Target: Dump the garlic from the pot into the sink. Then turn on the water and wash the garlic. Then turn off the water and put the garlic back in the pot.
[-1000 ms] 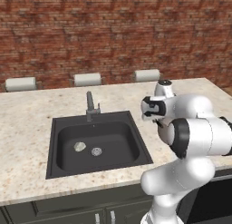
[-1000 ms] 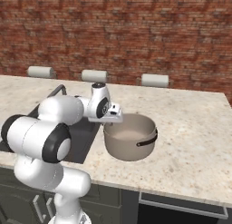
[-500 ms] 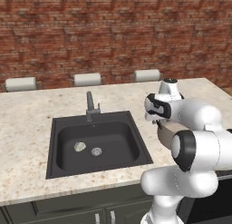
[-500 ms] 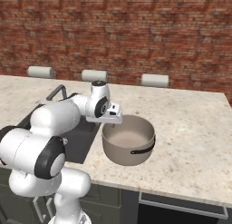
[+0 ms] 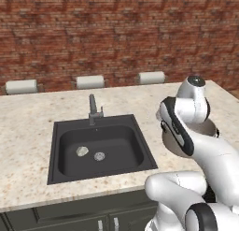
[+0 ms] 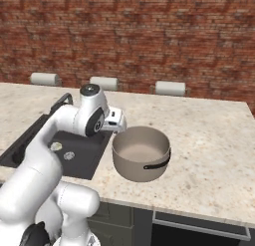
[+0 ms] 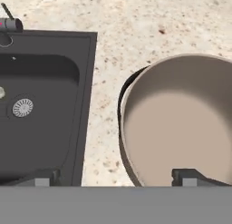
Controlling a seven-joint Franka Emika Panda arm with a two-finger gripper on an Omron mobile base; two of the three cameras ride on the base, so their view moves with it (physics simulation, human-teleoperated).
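Note:
The pot (image 6: 142,153) stands upright on the speckled counter just right of the sink (image 6: 87,155); its pale inside (image 7: 181,123) holds nothing. The garlic (image 5: 82,151) lies on the sink floor (image 5: 116,148), just left of the round silver drain (image 5: 99,156). In the right base view the garlic (image 6: 56,146) lies beyond the arm. My gripper (image 7: 115,177) hovers over the pot's sink-side rim and dark handle, open wide. One fingertip (image 7: 43,177) is above the sink's edge, the other (image 7: 190,177) above the pot's inside. Nothing is held.
A short grey faucet (image 5: 93,111) stands at the sink's back edge, with no water running. Three white rolls (image 5: 89,81) line the brick wall at the back of the counter. Bare counter (image 6: 209,140) stretches right of the pot, ending in a front edge.
The jaws have gone from shut to wide open beside the pot's rim. The pot stays upright but has shifted slightly towards the front and turned a little. The arm's elbow has swung down towards the front in the base views.

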